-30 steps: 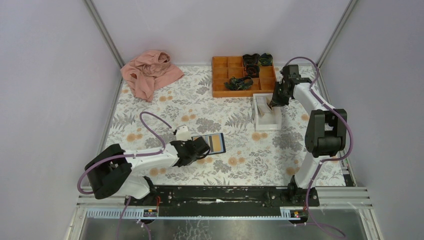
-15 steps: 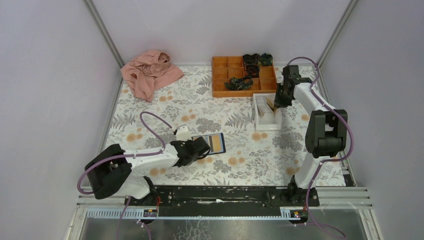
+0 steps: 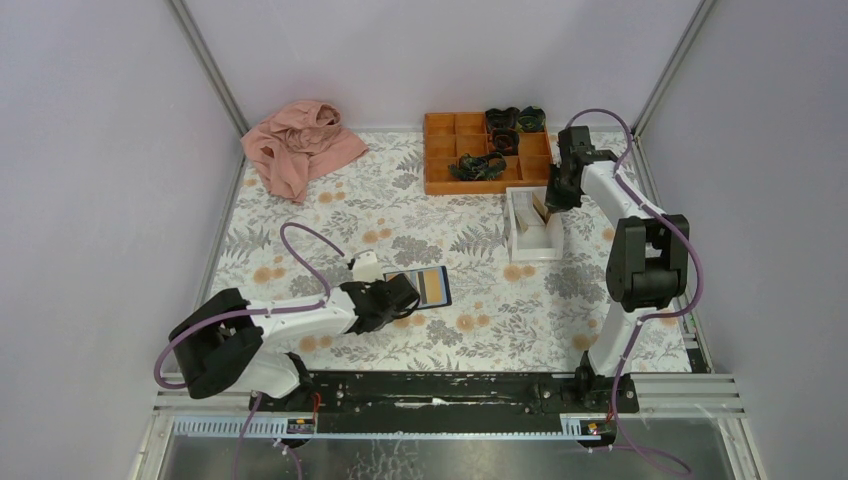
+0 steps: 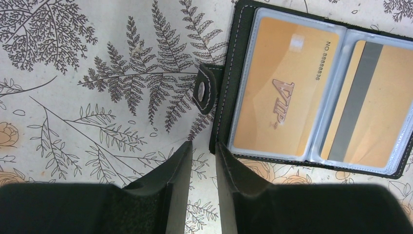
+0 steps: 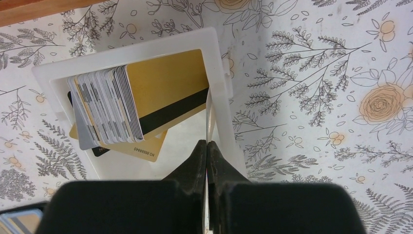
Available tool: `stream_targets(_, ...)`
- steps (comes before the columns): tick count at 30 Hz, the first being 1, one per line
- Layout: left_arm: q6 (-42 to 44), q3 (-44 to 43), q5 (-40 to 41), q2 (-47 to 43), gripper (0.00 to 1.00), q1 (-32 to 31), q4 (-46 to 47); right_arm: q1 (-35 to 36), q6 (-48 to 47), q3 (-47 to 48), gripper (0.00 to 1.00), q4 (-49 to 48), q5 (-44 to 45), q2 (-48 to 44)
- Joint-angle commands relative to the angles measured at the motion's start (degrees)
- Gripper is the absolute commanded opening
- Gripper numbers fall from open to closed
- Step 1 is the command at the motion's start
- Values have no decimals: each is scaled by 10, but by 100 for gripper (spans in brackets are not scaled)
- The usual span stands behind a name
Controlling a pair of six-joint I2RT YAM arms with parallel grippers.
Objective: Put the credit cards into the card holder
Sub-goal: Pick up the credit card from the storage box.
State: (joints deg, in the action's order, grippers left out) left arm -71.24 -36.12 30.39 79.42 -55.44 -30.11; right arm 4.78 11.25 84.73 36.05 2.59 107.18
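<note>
Right claw (image 5: 207,151) pinched shut at the white tray's (image 5: 122,53) wall; credit cards (image 5: 112,107) stacked ahead-left, barely legible overhead. Left claw (image 4: 202,170) slightly parted, empty; card holder (image 4: 238,73) just ahead, its far edge cropped.

We see plain pale lilac-grey walls (image 3: 90,150) closing in the left, back and right sides, with slanted silver metal frame posts (image 3: 210,70) in the two far corners. A table under a white cloth printed with grey ferns and orange blossoms (image 3: 400,215) fills the middle. Along its near edge runs a scuffed black metal rail (image 3: 450,388), then a pale slotted strip (image 3: 450,425). The light is soft and even.
</note>
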Motion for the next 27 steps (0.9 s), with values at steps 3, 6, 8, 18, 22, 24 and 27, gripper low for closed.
stream_targets(3, -5, 17, -28, 0, 33, 2, 66, 9, -9, 4, 0, 26, 26, -7)
stream_targets(6, -7, 17, -27, -12, 33, 2, 66, 11, -10, -1, 0, 29, 29, -20)
stream_targets(8, -7, 17, -26, -22, 34, 2, 63, 13, -11, -3, 0, 30, 31, -33)
stream_targets(18, 0, 7, -13, -79, 49, 2, 36, 24, -10, 16, 0, 53, 31, -115)
stream_targets(22, 2, 3, -6, -108, 53, 2, 20, 31, -3, 8, 0, 61, 14, -171)
stream_targets(24, 2, 4, -5, -123, 54, 2, 12, 43, 1, -2, 0, 64, 8, -197)
stream_targets(27, -1, 5, -5, -149, 54, 2, -1, 59, 12, -22, 0, 62, -25, -239)
